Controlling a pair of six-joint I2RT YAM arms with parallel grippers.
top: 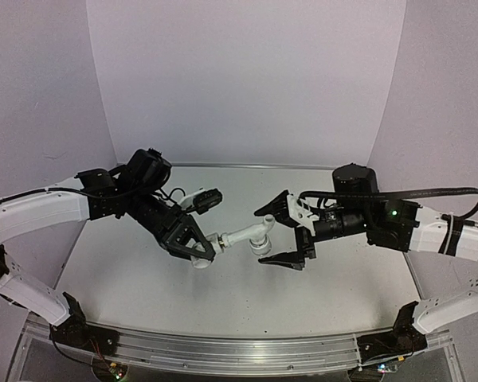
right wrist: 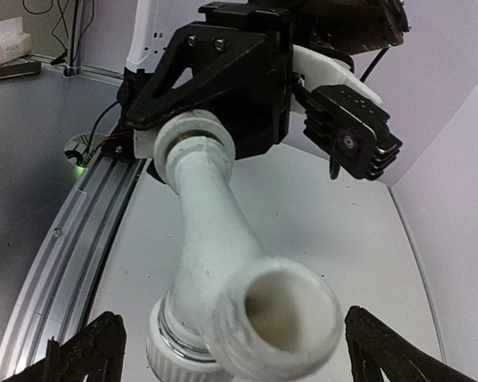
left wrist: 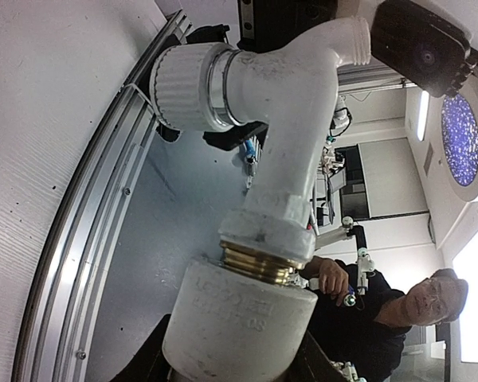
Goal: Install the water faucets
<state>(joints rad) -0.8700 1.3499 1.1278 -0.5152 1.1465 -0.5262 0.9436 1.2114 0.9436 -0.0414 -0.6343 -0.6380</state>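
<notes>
Left end effector [top: 196,247] is clenched on the white elbow fitting [left wrist: 239,318]. The tap [top: 249,234] is joined to it and held over mid-worktop [top: 143,290], pointing toward 3 o'clock. Right end effector [top: 264,236] is released, jaws spread wide either side of the tap's far end.
</notes>
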